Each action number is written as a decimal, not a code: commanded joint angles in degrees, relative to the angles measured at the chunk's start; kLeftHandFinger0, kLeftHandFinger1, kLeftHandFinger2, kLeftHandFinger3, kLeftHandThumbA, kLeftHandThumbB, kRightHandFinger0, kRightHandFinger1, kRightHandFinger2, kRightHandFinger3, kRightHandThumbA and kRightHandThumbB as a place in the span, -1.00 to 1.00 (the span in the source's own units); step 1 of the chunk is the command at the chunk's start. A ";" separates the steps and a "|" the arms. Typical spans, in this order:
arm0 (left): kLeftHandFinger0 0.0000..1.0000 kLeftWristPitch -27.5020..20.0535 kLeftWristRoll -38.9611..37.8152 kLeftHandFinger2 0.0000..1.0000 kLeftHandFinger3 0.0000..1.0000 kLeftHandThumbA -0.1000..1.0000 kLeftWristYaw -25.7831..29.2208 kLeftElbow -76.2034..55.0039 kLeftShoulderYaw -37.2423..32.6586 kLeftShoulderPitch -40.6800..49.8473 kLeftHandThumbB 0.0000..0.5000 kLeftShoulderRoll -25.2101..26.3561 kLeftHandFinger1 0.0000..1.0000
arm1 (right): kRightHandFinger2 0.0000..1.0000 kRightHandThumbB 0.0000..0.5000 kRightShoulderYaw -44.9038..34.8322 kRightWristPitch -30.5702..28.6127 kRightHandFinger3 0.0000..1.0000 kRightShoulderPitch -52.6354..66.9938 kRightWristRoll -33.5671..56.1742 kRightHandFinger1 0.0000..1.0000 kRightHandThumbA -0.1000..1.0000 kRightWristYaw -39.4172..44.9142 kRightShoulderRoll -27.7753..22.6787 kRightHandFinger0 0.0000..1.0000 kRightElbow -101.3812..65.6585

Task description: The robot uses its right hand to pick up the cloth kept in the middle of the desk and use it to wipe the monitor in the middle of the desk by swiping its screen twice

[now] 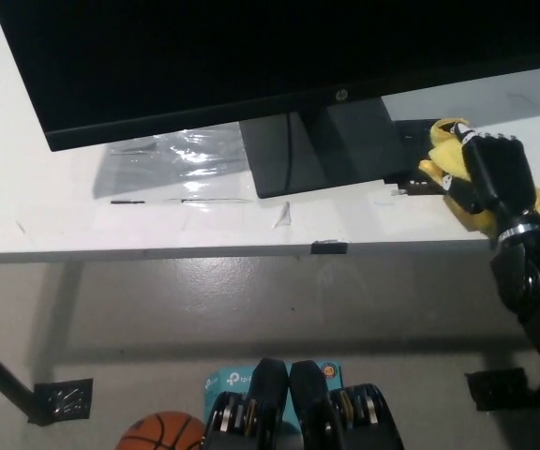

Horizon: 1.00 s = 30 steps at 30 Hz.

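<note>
The black right hand [495, 178] is at the right side of the scene, low over the white counter [54, 211], with its fingers curled around a yellow cloth [450, 155]. The cloth is bunched in the grasp; folds stick out on the left of the hand, and a smaller part shows at its right edge. Hand and cloth sit just right of the monitor base [331, 145], over a dark patch on the counter [411, 141] beside the base. Whether the cloth touches the counter surface cannot be told. The black forearm runs from the hand down to the lower right edge of the picture.

The monitor [251, 56] fills the far part of the scene. Its screen is dark, and a small logo shows on the lower bezel. The cloth is below the bezel and clear of the screen.

A sheet of clear plastic film [172, 155] lies flat on the counter left of the monitor base. A small torn scrap [284, 216] lies near the counter's near edge, in front of the base. A small dark clip [328, 247] sits on that near edge.

Below the counter the floor is grey. An orange basketball [162, 433] rests at the lower left.

The left hand is not in view.
</note>
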 commanded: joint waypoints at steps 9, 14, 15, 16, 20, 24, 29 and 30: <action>0.71 0.09 0.01 0.82 1.00 -0.63 0.10 -1.91 1.44 0.44 -0.79 1.17 0.70 | 0.99 -0.78 1.41 12.43 1.00 -1.46 -0.50 0.86 -0.34 17.34 -0.99 0.40 -9.23; 0.72 0.46 -0.17 0.81 1.00 -0.66 -0.03 -2.63 1.62 0.74 -0.80 1.31 0.71 | 1.00 0.32 1.12 27.09 1.00 3.11 1.95 1.00 0.44 36.65 -1.67 1.00 -29.87; 0.72 0.11 -0.24 0.80 1.00 -0.66 -0.01 -2.25 1.63 0.64 -0.80 1.29 0.71 | 1.00 0.44 1.35 28.25 1.00 3.65 1.74 1.00 0.48 38.24 -1.95 1.00 -32.15; 0.66 -0.31 -0.21 0.75 1.00 -0.66 0.07 -1.60 1.57 0.44 -0.77 1.25 0.65 | 1.00 0.59 1.53 29.16 1.00 4.16 1.62 1.00 0.58 39.74 -2.24 1.00 -34.26; 0.63 -0.82 0.08 0.74 1.00 -0.64 0.08 -1.39 1.34 0.38 -0.78 1.40 0.63 | 1.00 0.86 1.40 30.85 1.00 6.00 1.66 1.00 0.78 43.14 -3.00 1.00 -40.56; 0.68 -0.45 -0.39 0.77 1.00 -0.66 0.09 -1.80 1.63 0.82 -0.78 1.03 0.67 | 1.00 0.93 1.07 33.34 1.00 7.42 1.52 1.00 0.93 46.86 -3.62 1.00 -47.85; 0.70 -1.37 0.13 0.79 1.00 -0.62 0.23 -0.33 1.17 0.36 -0.79 1.16 0.69 | 1.00 0.85 0.22 34.79 1.00 8.65 1.52 1.00 0.90 49.30 -4.35 1.00 -52.25; 0.70 -1.57 0.28 0.79 1.00 -0.62 0.45 0.10 1.13 0.40 -0.79 1.07 0.69 | 1.00 0.87 0.17 34.27 1.00 9.07 1.30 1.00 0.90 49.29 -4.71 1.00 -52.99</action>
